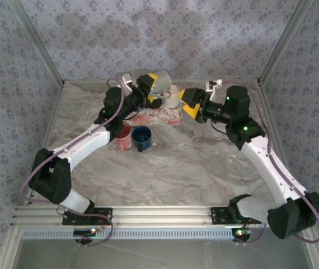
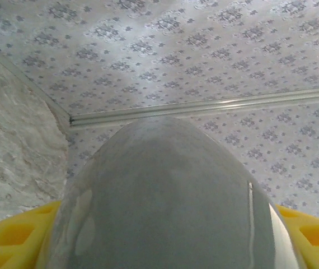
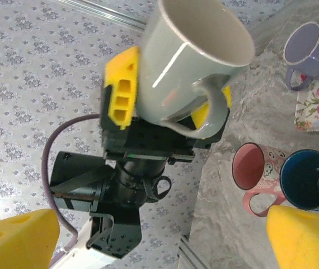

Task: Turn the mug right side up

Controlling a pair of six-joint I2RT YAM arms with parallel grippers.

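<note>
**Item: grey mug** [image 3: 187,61]. Glossy grey outside, pale inside, with one loop handle. It is held clear of the tabletop [image 1: 193,168] at the far side, near the back wall. It is tipped rather than upright: its open mouth faces the right wrist camera and its handle sticks out to one side. In the left wrist view its rounded grey body lies between two yellow fingers [image 2: 14,235].

**Holder: left claw** [image 3: 170,89]. It is clamped on the grey mug, with a yellow pad pressed against each side of the body. The arm reaches from the near left corner to the far middle of the tabletop.

**Right claw** [image 1: 186,103]. Its yellow fingers are spread apart with nothing between them. It is raised near the far middle of the tabletop, just to the right of the grey mug and pointing at it without touching it.

**Nearby on the tabletop:**
- Pink mug [image 3: 254,168]: upright, mouth up, handle towards the near side, below the left arm.
- Blue mug [image 3: 308,179]: upright, just beside the pink mug on its right.
- Floral-printed box [image 1: 159,116]: lies flat, farther back than the pink and blue mugs.
- Pale lilac mug [image 3: 310,53]: lilac inside, standing at the far edge of the floral-printed box.

**Surface:** the tabletop is marble-patterned, enclosed by patterned walls [image 1: 148,33].
</note>
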